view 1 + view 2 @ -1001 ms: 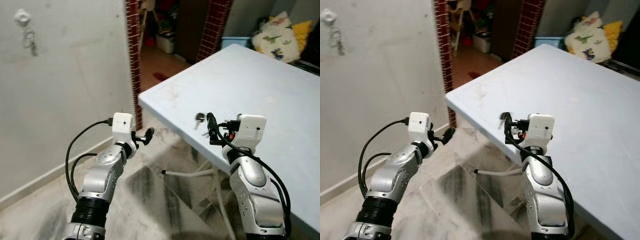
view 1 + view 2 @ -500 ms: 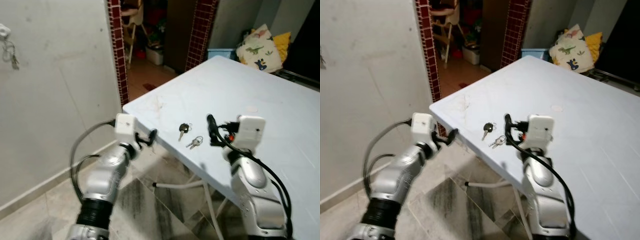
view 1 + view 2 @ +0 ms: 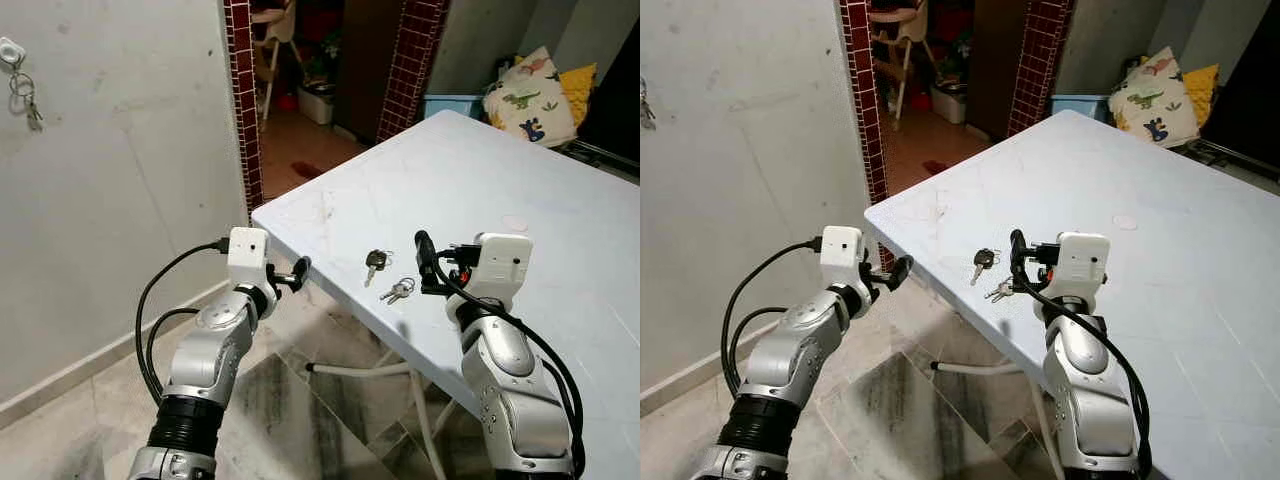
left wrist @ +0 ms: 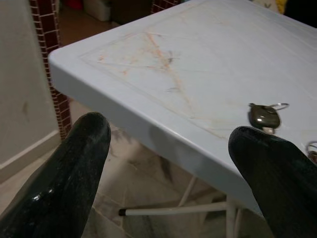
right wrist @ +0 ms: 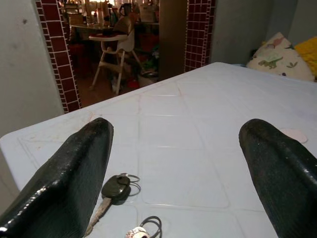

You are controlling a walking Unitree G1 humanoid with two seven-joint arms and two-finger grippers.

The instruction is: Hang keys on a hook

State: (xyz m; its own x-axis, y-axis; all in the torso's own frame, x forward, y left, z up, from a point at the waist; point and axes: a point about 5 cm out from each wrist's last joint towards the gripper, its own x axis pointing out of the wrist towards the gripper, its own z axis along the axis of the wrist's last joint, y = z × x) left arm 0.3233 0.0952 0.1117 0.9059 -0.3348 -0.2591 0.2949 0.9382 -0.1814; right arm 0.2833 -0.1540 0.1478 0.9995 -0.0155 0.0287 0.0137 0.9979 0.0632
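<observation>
A black-headed key [image 3: 375, 263] and a small bunch of silver keys [image 3: 397, 291] lie near the front corner of the pale blue table [image 3: 520, 170]. My right gripper [image 3: 422, 262] hovers open just right of them, and the black-headed key [image 5: 115, 188] and silver bunch [image 5: 143, 230] sit below its spread fingers. My left gripper [image 3: 298, 270] is open, off the table's corner, level with its edge; the black-headed key [image 4: 264, 116] lies beyond it. High on the left wall, a white hook [image 3: 12, 50] carries a ring of keys [image 3: 28, 98].
The grey wall [image 3: 120, 180] runs along my left. A doorway framed by red tiled pillars [image 3: 240, 100] opens behind the table, with a high chair [image 5: 116, 54] inside. Patterned cushions [image 3: 530, 95] lie at the back right. White table legs [image 3: 370, 370] cross the tiled floor below.
The whole picture has shifted as the camera moved; the hook slid toward the left edge and the table's keys came into full view. Both arms keep the same pose, fingers still open.
</observation>
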